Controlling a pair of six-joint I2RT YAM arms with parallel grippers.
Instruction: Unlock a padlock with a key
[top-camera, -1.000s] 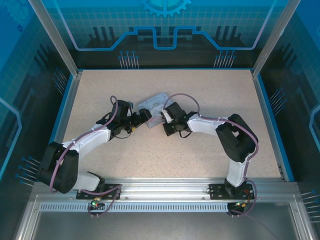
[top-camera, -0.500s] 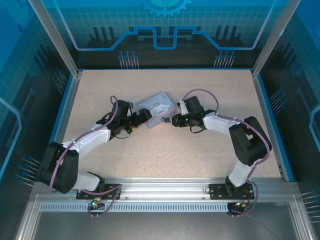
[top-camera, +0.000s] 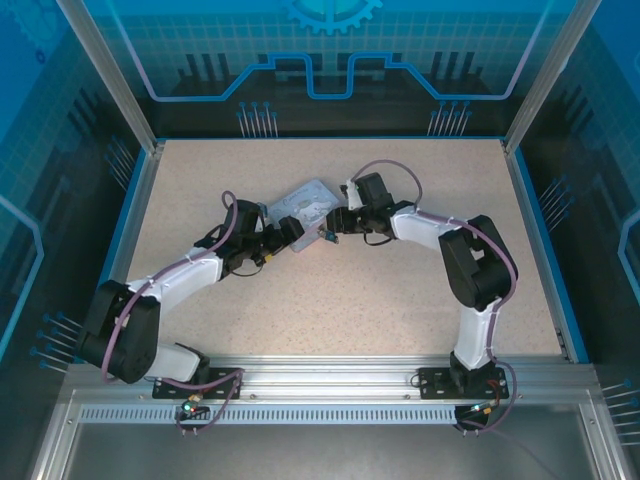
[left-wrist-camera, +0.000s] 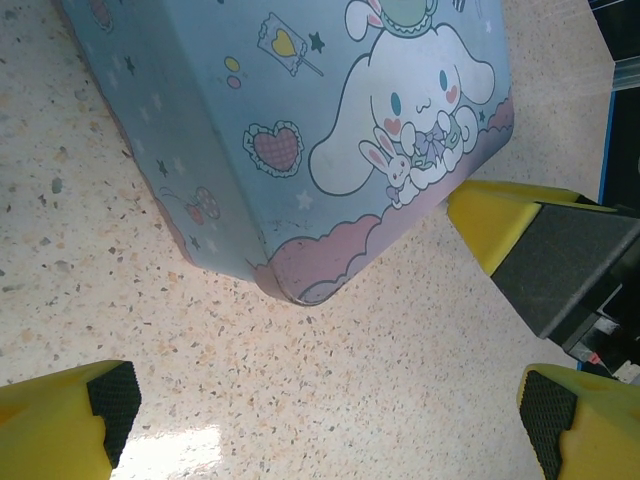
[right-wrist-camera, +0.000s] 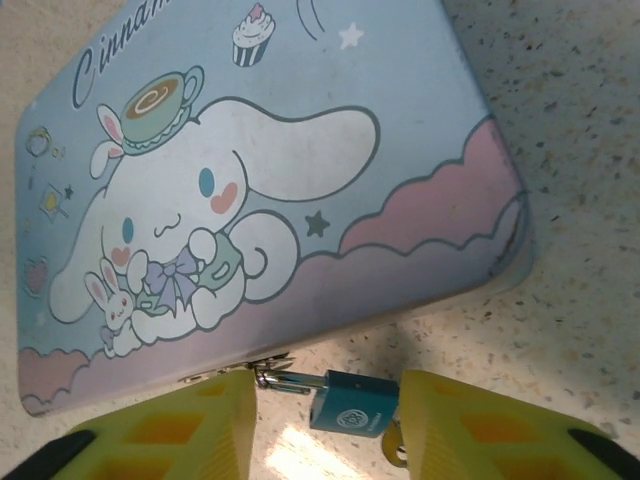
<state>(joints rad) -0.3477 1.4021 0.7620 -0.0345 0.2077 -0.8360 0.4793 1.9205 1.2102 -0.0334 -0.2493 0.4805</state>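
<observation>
Teal padlock (right-wrist-camera: 352, 403) hangs off the box (right-wrist-camera: 300, 150) hasp (right-wrist-camera: 272, 375) btwn the right gripper (right-wrist-camera: 328, 396) fingers, just beside one, gap to the other – fingers apart, not clamping. Left gripper (left-wrist-camera: 330, 410) fingers wide open, box corner just ahead of them, not touching.

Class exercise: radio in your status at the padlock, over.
Left gripper open, at corner of tin. Right gripper open, straddling blue padlock. Padlock hooked on hasp. Tin wall close behind it.
</observation>
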